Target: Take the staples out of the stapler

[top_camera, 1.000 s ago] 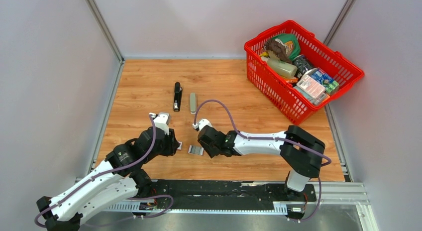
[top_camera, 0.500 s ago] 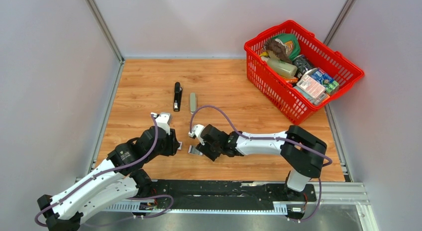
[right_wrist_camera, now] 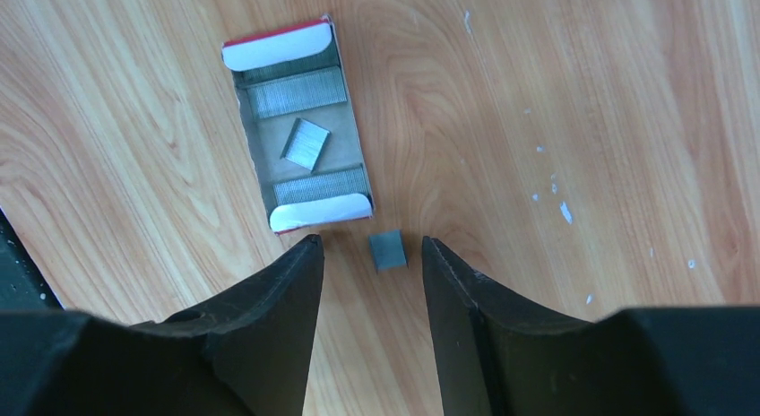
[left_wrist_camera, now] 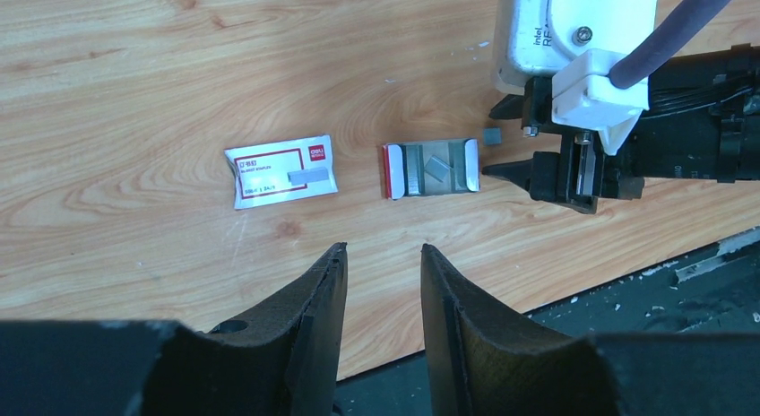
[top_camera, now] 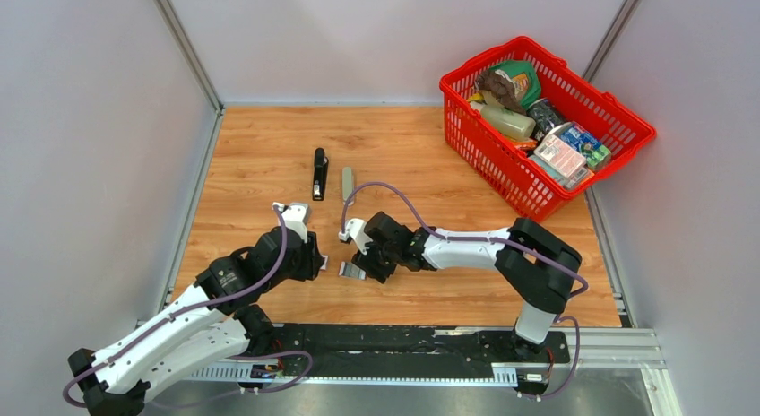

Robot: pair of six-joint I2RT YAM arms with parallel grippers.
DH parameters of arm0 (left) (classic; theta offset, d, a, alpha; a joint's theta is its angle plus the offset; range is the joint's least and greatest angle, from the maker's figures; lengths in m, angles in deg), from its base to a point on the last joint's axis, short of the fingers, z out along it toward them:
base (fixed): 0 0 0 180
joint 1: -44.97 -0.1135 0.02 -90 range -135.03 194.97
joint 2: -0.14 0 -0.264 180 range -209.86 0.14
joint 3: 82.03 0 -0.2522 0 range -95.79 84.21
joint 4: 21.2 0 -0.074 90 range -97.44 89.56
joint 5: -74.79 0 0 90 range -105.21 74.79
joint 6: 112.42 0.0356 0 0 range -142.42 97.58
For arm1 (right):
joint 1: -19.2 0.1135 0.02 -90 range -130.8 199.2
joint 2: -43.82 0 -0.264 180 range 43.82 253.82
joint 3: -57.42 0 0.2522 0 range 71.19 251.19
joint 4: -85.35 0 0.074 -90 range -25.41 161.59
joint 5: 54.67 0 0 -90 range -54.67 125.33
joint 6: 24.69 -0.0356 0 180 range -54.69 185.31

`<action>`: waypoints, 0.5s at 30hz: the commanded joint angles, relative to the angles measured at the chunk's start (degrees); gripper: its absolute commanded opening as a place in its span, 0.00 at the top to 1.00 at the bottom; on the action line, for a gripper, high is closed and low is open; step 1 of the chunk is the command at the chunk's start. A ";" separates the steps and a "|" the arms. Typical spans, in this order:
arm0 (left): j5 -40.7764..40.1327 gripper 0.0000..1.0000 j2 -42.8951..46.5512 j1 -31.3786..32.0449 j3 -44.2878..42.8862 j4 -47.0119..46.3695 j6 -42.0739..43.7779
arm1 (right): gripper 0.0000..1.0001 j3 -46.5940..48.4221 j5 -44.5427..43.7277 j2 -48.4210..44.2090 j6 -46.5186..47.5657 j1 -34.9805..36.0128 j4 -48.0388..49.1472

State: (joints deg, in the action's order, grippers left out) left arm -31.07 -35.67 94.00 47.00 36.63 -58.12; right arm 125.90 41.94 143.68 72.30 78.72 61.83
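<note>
The black stapler lies on the table well beyond both grippers. A red-and-white staple tray holds ribbed strips of staples and one loose piece. A small grey staple bit lies on the wood just outside the tray, between the fingertips of my open right gripper, untouched by either finger. The left wrist view shows the same bit beside the tray. My left gripper hangs open and empty, short of the tray.
The staple box's sleeve lies flat left of the tray. A pale grey oblong object lies next to the stapler. A red basket full of groceries stands at the back right. The table's black front rail runs close below the tray.
My right gripper has shifted left and slightly farther out, so its tips now stand around the loose staple bit, and its jaws have widened a little. The left arm has stayed still.
</note>
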 commanded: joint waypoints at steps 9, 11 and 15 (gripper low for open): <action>-1.02 0.56 -0.75 0.09 0.12 -0.74 0.11 | 0.52 -0.31 -1.07 1.14 1.63 -0.02 -1.67; -1.02 0.56 -0.84 0.01 0.21 -0.92 0.11 | 0.53 -0.58 -1.60 0.61 1.54 -0.02 -1.58; -1.02 0.56 -0.84 0.09 0.21 -0.75 0.02 | 0.57 -0.49 -1.86 0.87 1.54 0.06 -2.28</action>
State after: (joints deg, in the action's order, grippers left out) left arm -31.37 -36.43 94.00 47.02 36.63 -58.12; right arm 126.39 41.28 144.40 73.17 78.74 62.71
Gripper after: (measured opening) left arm 0.437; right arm 0.446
